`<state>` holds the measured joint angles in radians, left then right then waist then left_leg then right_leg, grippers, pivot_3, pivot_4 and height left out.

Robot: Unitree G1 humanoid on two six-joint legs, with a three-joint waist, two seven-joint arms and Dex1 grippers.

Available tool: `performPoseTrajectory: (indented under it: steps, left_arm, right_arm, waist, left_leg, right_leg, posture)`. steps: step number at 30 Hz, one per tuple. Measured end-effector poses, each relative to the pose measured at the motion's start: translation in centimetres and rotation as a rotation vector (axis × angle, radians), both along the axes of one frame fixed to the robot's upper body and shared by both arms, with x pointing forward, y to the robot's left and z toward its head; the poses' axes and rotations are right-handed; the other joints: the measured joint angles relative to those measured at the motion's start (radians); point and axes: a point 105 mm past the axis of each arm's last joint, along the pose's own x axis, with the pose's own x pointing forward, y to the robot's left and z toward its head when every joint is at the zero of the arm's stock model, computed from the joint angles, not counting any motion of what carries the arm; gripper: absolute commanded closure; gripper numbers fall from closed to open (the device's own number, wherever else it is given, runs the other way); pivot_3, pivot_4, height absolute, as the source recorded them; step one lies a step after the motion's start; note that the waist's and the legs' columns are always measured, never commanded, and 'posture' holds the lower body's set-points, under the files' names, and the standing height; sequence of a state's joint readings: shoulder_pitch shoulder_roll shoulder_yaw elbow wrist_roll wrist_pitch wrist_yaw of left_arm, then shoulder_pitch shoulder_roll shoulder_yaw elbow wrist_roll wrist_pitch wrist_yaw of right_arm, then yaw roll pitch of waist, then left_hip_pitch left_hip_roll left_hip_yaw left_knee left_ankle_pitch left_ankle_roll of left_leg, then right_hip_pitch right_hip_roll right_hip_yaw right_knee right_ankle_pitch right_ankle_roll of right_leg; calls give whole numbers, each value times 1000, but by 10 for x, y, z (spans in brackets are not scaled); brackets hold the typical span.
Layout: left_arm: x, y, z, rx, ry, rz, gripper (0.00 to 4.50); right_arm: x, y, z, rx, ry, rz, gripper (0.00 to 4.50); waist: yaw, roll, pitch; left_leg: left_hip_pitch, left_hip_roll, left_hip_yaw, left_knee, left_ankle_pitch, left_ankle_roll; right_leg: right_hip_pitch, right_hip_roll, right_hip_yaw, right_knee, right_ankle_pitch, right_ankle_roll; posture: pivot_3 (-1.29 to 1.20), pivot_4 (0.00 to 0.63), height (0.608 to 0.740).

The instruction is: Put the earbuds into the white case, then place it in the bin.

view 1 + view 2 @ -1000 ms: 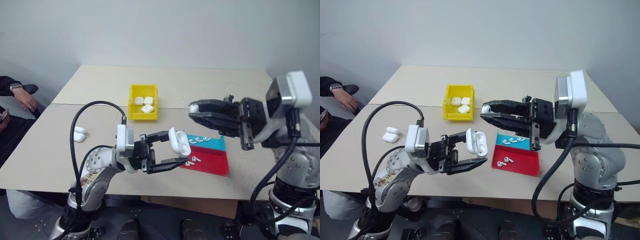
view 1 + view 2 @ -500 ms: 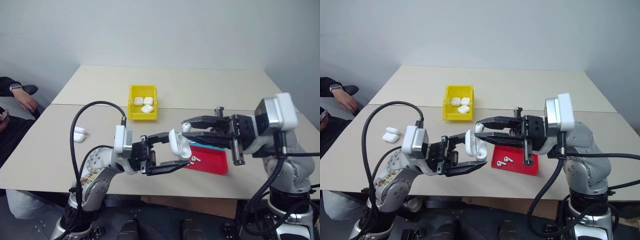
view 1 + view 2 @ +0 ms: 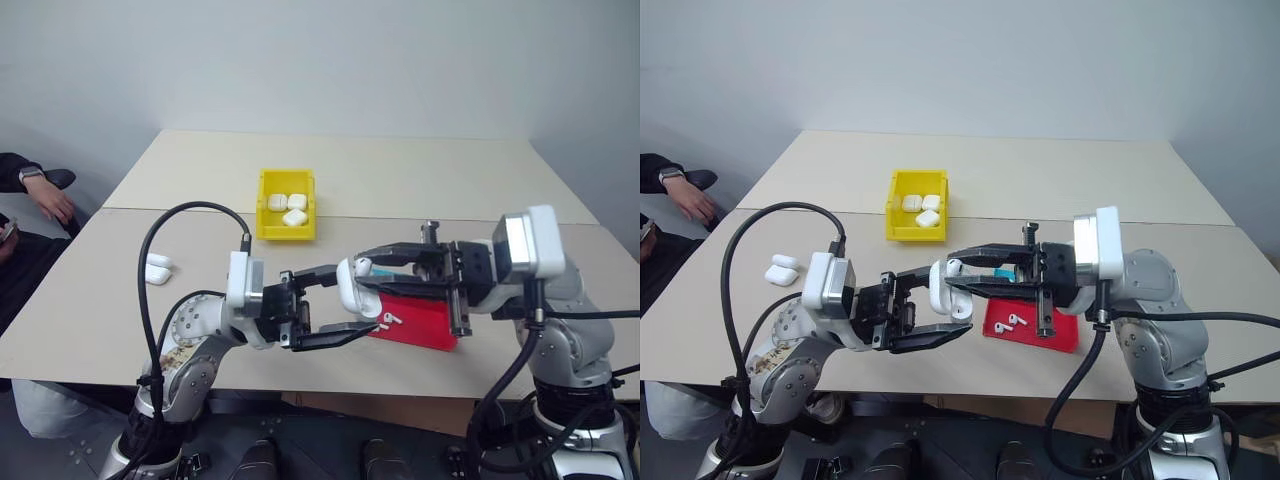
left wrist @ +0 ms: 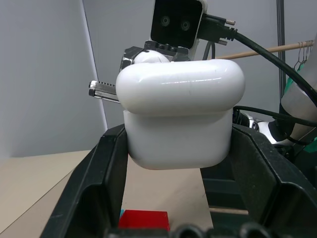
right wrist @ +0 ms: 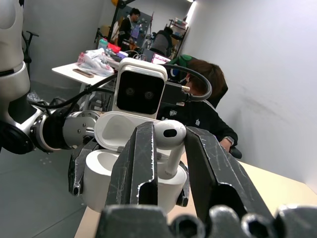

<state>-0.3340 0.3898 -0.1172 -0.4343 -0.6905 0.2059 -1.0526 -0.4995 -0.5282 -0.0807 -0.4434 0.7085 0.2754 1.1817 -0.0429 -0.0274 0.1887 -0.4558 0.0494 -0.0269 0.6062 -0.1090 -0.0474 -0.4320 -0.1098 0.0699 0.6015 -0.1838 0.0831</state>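
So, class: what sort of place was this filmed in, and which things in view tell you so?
Probably a robotics lab or workshop. A plain table carries a sorting set-up: a yellow bin of white cases and a red and blue tray. Behind the arms stands a cluttered workbench, with people nearby.

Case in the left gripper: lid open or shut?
Open. In the right wrist view the white case has its lid flipped back, and the right gripper holds an earbud over it.

On the desk (image 3: 420,170), the bin (image 3: 286,215) sits behind both arms with three cases (image 3: 288,208) in it. Two more cases (image 3: 157,268) lie far left. The tray (image 3: 415,322) lies right of centre, holding loose earbuds (image 3: 1011,321). A person (image 3: 35,195) sits left.
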Motion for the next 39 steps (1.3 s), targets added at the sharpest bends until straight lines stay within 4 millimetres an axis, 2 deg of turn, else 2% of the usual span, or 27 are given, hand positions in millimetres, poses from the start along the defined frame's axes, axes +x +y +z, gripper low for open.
performPoseTrajectory:
  steps: [6, 7, 11, 19, 23, 27, 30, 32, 34, 37, 39]
  left_arm:
    - [0, 0, -1, 4, 2, -8, 1725]
    - [0, 0, -2, 5, 3, -11, 1725]
    - [0, 0, -3, 13, -1, -17, 1725]
    - [2, 0, -5, 32, -9, -3, 1725]
    - [6, 3, -8, 57, -36, 27, 1725]
    - [11, 8, -16, 127, -51, 63, 1725]
    - [15, 13, -26, 164, -36, 93, 1725]
    - [23, 18, -33, 184, -22, 129, 1725]
    - [30, 23, -41, 210, -28, 171, 1725]
    - [33, 29, -46, 233, -42, 199, 1725]
    - [32, 30, -46, 226, -40, 211, 1725]
  right_arm:
    - [-1, 0, -1, -15, -16, 6, 3847]
    - [-2, 0, -2, -21, -17, 9, 3141]
    - [1, -1, -4, -37, -32, -7, 1998]
    - [1, -3, -7, -72, -46, -3, 1998]
    - [3, -14, -7, -127, -2, -4, 1998]
    - [26, -38, 9, -242, 43, -132, 1998]
    - [53, -54, 17, -401, 38, -308, 1998]
    - [72, -61, 8, -550, 37, -403, 1998]
    - [90, -69, -11, -725, 10, -463, 1998]
    - [106, -78, -37, -913, -15, -480, 1998]
    - [116, -77, -45, -992, -18, -481, 1998]
  waist:
    - [0, 0, 0]
    - [0, 0, 0]
    - [0, 0, 0]
    - [1, 0, 0]
    - [2, 0, 0]
    - [1, 0, 0]
    - [-5, 0, 0]
    - [-5, 0, 0]
    - [-6, 0, 0]
    - [-3, 0, 0]
    - [-3, 0, 0]
  left_leg:
    - [0, 0, 0, 0, 0, 0]
    - [0, 0, 0, 0, 0, 0]
    - [0, 0, 0, 0, 0, 0]
    - [0, 0, 0, 0, 0, 0]
    - [0, 0, 0, 0, 0, 0]
    - [0, 0, 0, 1, 0, 0]
    - [1, 0, 1, 0, 0, 0]
    - [0, 0, 1, 0, 0, 0]
    - [-1, 0, 2, -1, 0, 0]
    - [-5, 0, 2, -2, 0, 0]
    - [-5, 0, 2, -3, 0, 0]
  right_leg:
    - [0, 0, 0, 0, 0, 0]
    - [0, 0, 0, -1, 0, 0]
    - [1, 0, 0, -1, 0, 0]
    - [4, 0, 0, -6, 0, 0]
    - [4, 0, 0, -7, 0, 0]
    - [4, 0, 0, -7, 0, 0]
    - [2, -1, 0, -7, 0, 0]
    - [0, -1, 0, -7, 0, 0]
    - [-2, -1, 0, -7, 0, 0]
    - [-4, -1, 0, -7, 0, 0]
    - [-5, -1, 1, -6, 1, 0]
  posture:
    - [0, 150, 740]
    - [0, 150, 740]
    - [0, 150, 740]
    - [0, 150, 740]
    - [0, 150, 740]
    - [0, 150, 740]
    - [0, 150, 740]
    - [0, 150, 740]
    - [0, 150, 740]
    - [0, 150, 740]
    - [0, 150, 740]
